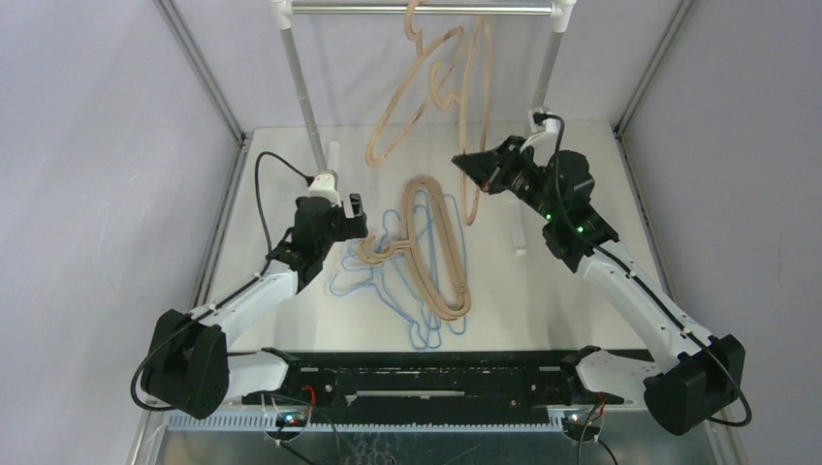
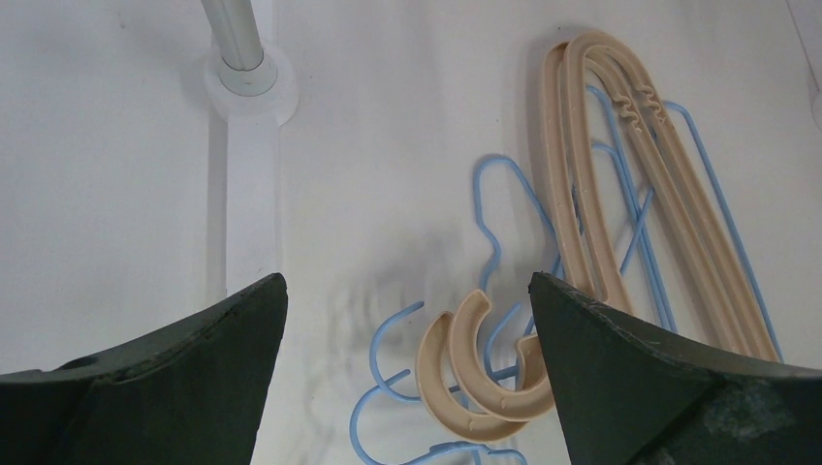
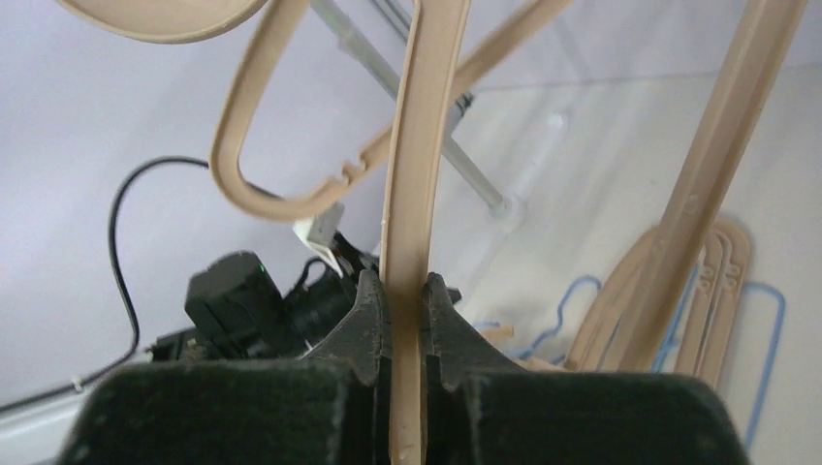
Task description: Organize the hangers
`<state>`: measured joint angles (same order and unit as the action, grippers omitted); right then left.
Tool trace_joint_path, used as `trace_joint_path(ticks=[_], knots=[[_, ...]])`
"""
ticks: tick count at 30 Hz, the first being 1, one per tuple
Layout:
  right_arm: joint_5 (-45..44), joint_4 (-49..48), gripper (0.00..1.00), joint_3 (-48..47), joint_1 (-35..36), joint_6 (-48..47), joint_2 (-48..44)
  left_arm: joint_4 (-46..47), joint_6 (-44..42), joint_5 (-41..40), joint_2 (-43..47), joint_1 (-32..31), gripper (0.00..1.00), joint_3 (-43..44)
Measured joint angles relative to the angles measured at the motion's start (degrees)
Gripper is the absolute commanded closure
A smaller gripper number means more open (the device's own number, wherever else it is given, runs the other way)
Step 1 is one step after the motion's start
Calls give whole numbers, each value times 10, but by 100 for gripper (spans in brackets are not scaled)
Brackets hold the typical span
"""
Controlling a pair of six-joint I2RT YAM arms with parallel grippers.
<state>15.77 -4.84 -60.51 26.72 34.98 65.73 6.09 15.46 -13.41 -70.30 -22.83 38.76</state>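
Matt tan hangers, blue wire hangers, glossy metal rail

Four tan hangers in all: one hung on the single rail, one held in the right gripper, two stacked on the tabletop; several blue wire hangers, too tangled to count exactly; two robot arms.

White table top, matte, evenly lit, with only soft, faint shadows. Plain pale grey left wall, right wall and far wall. Aluminium corner struts rise far left and far right. A silver rail with white joints spans the far end on two uprights.
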Motion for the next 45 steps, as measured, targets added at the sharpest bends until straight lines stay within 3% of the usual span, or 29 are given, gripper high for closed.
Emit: trace_joint_path(ticks=[12, 28, 34, 37, 39, 43, 45], knots=[[14, -108, 100, -85, -61, 74, 72, 0, 0, 0, 0, 0, 1, 0], [-16, -167, 99, -211, -66, 150, 277, 0, 0, -2, -2, 0, 0, 0], [-5, -171, 62, -228, -68, 167, 294, 0, 0, -2, -3, 0, 1, 0], [-3, -171, 32, -224, -68, 167, 293, 0, 0, -2, -9, 0, 1, 0], [-7, -169, 17, -209, -68, 162, 285, 0, 0, -1, -12, 0, 0, 0], [-38, -144, 1, -158, -58, 129, 239, 0, 0, -1, -15, 0, 1, 0], [-64, -131, 0, -132, -50, 108, 204, 0, 0, -1, -15, 0, 1, 0]])
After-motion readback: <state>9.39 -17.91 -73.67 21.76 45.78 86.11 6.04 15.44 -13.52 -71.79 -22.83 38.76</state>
